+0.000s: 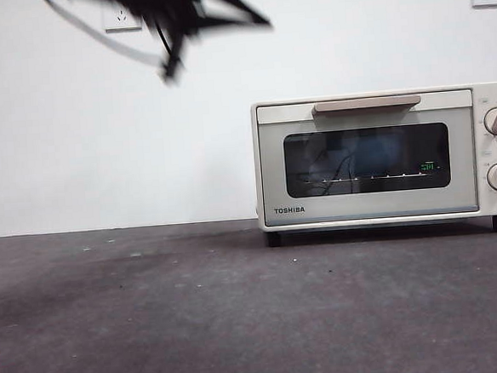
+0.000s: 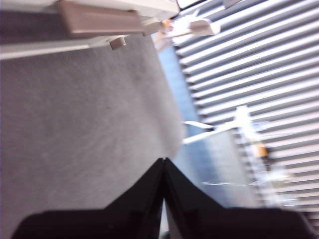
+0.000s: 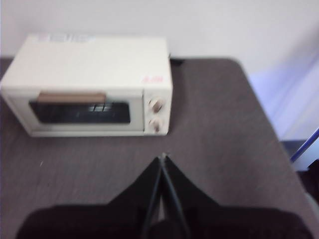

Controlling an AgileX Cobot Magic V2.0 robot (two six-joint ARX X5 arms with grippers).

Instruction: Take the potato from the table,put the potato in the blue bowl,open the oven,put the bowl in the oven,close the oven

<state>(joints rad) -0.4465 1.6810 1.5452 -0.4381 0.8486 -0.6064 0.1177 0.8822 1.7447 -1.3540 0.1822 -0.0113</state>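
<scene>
The oven (image 1: 387, 155) sits on the tabletop (image 1: 198, 318) with its dark glass door shut and the beige bar handle (image 1: 366, 104) up along the top edge. Through the glass a bluish shape shows faintly behind the rack, which could be the blue bowl (image 1: 374, 156), though the reflections make that hard to call. No potato is out on the tabletop in any view, and no bowl stands in the open either. Judging by that, the job looks as good as finished: door closed, nothing left to carry.

The left hand (image 2: 164, 164) hangs above bare tabletop with its jaws pressed together and nothing between them, the oven's handle visible off in the distance. The right hand (image 3: 162, 162) is pressed together too, empty, held high and well back from the oven. In the front view only a blurred dark arm tip (image 1: 173, 21) shows at the top edge.

As for writing, TOSHIBA (image 1: 289, 210) is printed in dark letters on the lower corner of the door. A small green readout (image 1: 427, 166) glows behind the glass, too small to read. A red mark (image 3: 152, 79) on the oven's top is blurred beyond reading.
</scene>
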